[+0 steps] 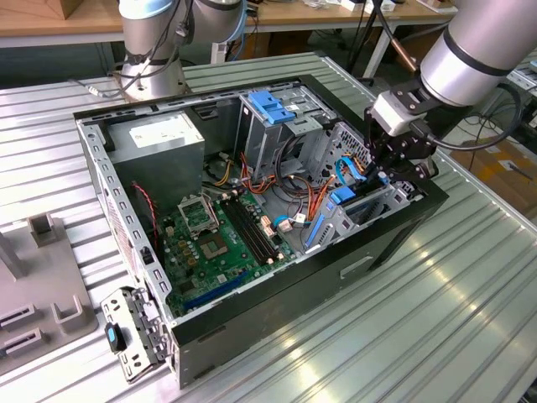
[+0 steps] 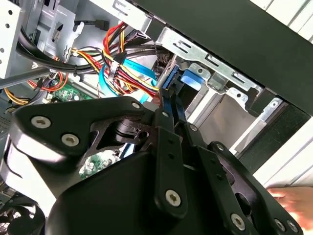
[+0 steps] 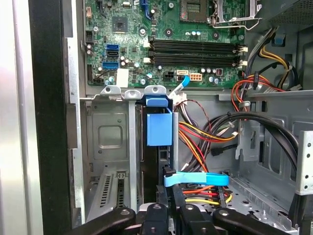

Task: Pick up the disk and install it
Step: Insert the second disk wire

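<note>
your gripper (image 1: 382, 175) is down inside the open computer case (image 1: 252, 323), at about 3 o'clock in the exterior view, and its black fingers (image 3: 177, 208) are drawn in narrow around the edge of the disk (image 3: 159, 128). in the first wrist view you see that disk edge-on, standing upright in a slot of the metal drive bay (image 3: 110, 134), its blue plastic rail facing the camera, and the fingers meet it from the 6 o'clock side. in the second wrist view the fingertips close on the dark edge of the disk, just beside a bundle of red, yellow and black wires (image 2: 122, 63).

reading the exterior view from its left: a grey plastic fixture (image 1: 38, 277) sits on the ribbed metal table (image 1: 436, 319) at 9 o'clock. next comes the case, with the grey power supply box (image 1: 159, 138) at 11 o'clock and the green motherboard (image 1: 214, 243) near the centre. a grey cage with a blue latch (image 1: 273, 105) stands at 12 o'clock. the disk (image 1: 352, 206) and its bay lie at 3 o'clock, right under the gripper, with the silver arm (image 1: 474, 50) reaching in from 1 o'clock.

a light blue flat cable (image 3: 195, 179) crosses just beside the fingers in the first wrist view.
</note>
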### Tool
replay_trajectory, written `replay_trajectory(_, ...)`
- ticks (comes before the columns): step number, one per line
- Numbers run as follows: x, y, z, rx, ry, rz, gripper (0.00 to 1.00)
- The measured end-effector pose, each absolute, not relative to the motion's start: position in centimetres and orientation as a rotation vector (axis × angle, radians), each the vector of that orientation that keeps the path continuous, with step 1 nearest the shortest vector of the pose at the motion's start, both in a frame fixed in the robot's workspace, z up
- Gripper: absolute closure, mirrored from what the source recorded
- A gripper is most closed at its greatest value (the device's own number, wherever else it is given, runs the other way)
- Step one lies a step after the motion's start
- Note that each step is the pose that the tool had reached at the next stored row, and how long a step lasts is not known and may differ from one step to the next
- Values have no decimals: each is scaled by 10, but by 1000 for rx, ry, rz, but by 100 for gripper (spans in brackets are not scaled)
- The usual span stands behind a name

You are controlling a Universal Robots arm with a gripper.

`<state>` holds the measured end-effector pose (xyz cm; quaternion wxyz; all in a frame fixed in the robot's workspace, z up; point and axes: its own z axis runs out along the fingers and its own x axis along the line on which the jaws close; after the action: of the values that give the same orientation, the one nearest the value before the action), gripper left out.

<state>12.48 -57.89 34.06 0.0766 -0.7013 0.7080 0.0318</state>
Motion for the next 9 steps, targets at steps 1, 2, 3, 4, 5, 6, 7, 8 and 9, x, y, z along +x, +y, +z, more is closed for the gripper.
replay_trajectory(1,125,-579,341,-2102,2122,95,84)
replay_trajectory(2,125,-579,341,-2102,2122,95,84)
replay_trajectory(3,125,-579,340,-2102,2122,96,84)
replay_trajectory(4,125,-579,340,-2102,2122,96,83)
replay_trajectory(5,125,-579,340,-2102,2122,96,83)
replay_trajectory(6,125,-579,340,-2102,2122,95,76)
replay_trajectory(7,125,-579,341,-2102,2122,95,76)
replay_trajectory(8,125,-579,340,-2102,2122,95,76)
replay_trajectory(9,125,-579,341,-2102,2122,95,76)
